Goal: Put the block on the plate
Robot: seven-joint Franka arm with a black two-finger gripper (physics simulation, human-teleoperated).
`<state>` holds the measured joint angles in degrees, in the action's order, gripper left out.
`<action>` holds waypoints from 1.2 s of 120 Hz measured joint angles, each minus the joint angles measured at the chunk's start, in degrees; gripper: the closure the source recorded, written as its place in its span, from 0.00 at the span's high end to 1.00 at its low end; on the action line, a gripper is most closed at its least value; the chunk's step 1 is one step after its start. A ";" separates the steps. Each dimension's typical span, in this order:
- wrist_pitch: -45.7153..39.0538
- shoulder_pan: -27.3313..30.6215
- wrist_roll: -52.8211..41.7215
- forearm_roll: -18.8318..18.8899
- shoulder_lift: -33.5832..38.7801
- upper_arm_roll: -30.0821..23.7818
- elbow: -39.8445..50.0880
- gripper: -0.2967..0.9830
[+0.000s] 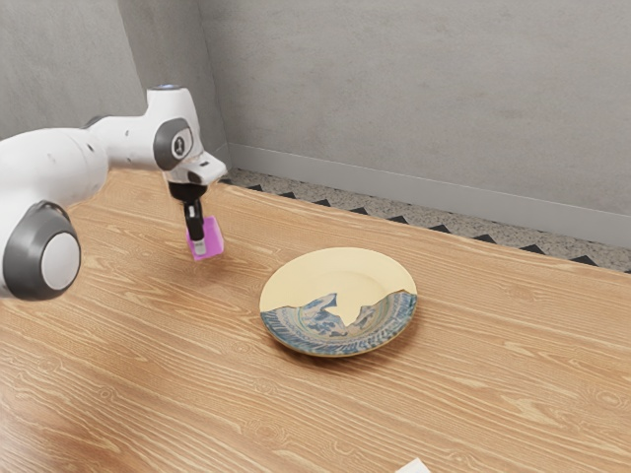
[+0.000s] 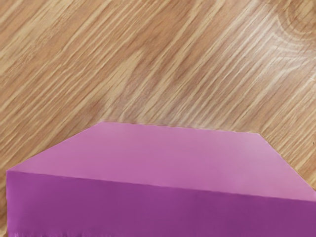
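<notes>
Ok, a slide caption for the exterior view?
Gripper at the pink block, bare plate on the wooden table.

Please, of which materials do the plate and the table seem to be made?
The plate: probably glazed ceramic, slightly glossy, judging by its smooth cream surface and the blue decoration painted along one side. The table: wood or a wood-look surface, with a soft sheen; streaked brown grain runs across it.

Here's the exterior view, up at the arm's (image 1: 54, 163) side, looking down across the table (image 1: 493, 374) towards the wall (image 1: 414, 99); the wrist view peers down, right up close! Both catch the block (image 2: 163, 158) and nearby tabletop.
</notes>
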<state>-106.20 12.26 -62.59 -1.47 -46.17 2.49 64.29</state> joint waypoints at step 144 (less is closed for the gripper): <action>2.92 -1.29 16.50 20.97 11.02 -34.70 13.35 0.58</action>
<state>-103.27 10.97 -46.09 19.51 -35.16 -32.20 77.64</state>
